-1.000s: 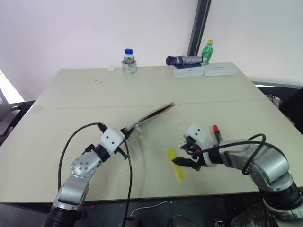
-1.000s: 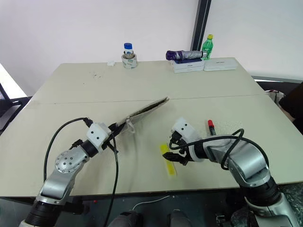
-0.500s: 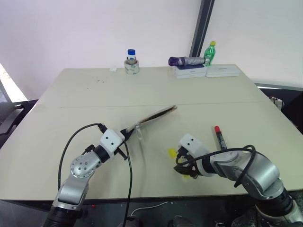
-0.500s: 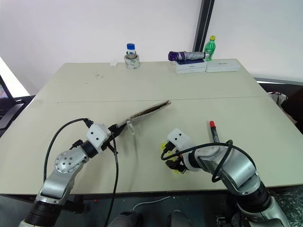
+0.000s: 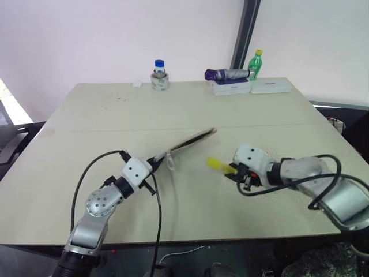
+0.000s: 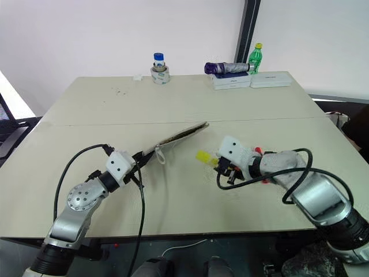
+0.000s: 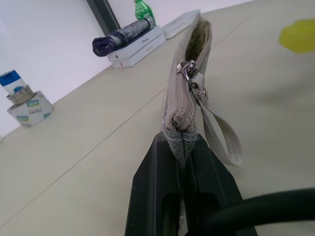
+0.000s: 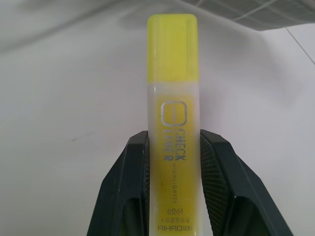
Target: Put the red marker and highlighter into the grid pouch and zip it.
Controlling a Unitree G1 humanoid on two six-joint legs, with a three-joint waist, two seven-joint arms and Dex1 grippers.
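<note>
right gripper (image 8: 173, 162) now pinching highlighter (image 8: 173, 88), lifted off tabletop (image 5: 115, 115) toward grid pouch (image 5: 187, 140) | left gripper (image 7: 181, 147) clamps pouch's near end | red marker (image 6: 258, 152) awaits beneath right arm

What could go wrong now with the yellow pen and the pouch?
The highlighter is pinched only near one end by the right gripper, so it might slip or swing. The pouch hangs by one corner from the left gripper, and its mouth looks narrow, so the pen may bump the edge and miss.
</note>
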